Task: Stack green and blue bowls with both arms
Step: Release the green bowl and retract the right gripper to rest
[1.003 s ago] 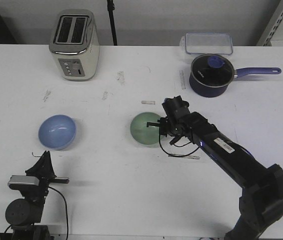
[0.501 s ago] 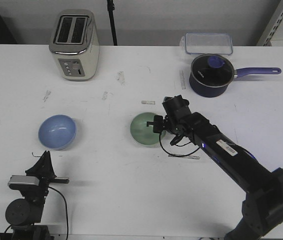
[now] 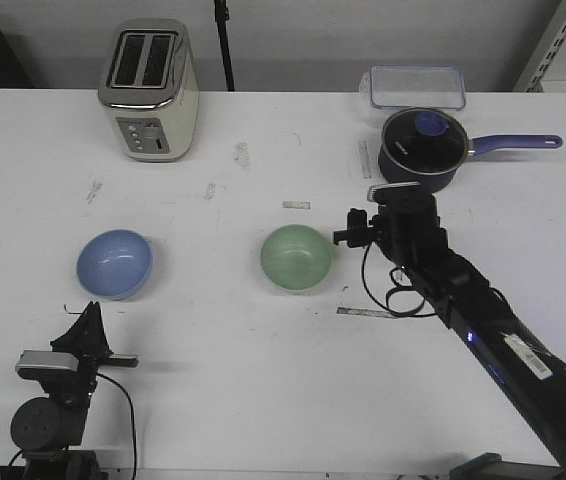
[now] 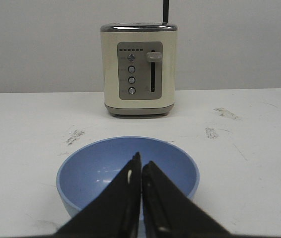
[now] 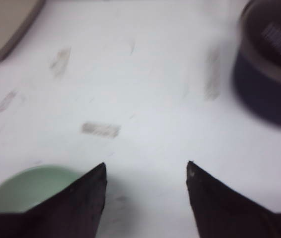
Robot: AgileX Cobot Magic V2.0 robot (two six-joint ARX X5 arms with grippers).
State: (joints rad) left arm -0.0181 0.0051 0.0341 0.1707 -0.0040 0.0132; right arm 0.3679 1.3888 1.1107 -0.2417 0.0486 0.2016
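The pale green bowl (image 3: pixel 296 258) sits upright at the table's middle. It also shows in the right wrist view (image 5: pixel 26 188), beside one finger. The light blue bowl (image 3: pixel 114 264) sits to its left, upright and empty. My right gripper (image 3: pixel 349 234) is open and empty, just right of the green bowl and clear of its rim; its jaws stand wide apart over bare table (image 5: pixel 146 166). My left gripper (image 3: pixel 88 325) is low, near the front edge, just before the blue bowl. In the left wrist view it (image 4: pixel 141 166) is shut and empty, pointing at the blue bowl (image 4: pixel 93 171).
A cream toaster (image 3: pixel 148 90) stands at the back left, also in the left wrist view (image 4: pixel 139 69). A dark navy saucepan (image 3: pixel 421 150) with a purple handle and a clear lidded box (image 3: pixel 416 85) stand at the back right. Scuff marks and tape strips dot the table.
My right gripper was at the green bowl's right rim; it has drawn back to the right and stands clear of it. The green bowl stays on the table. The left arm is still.
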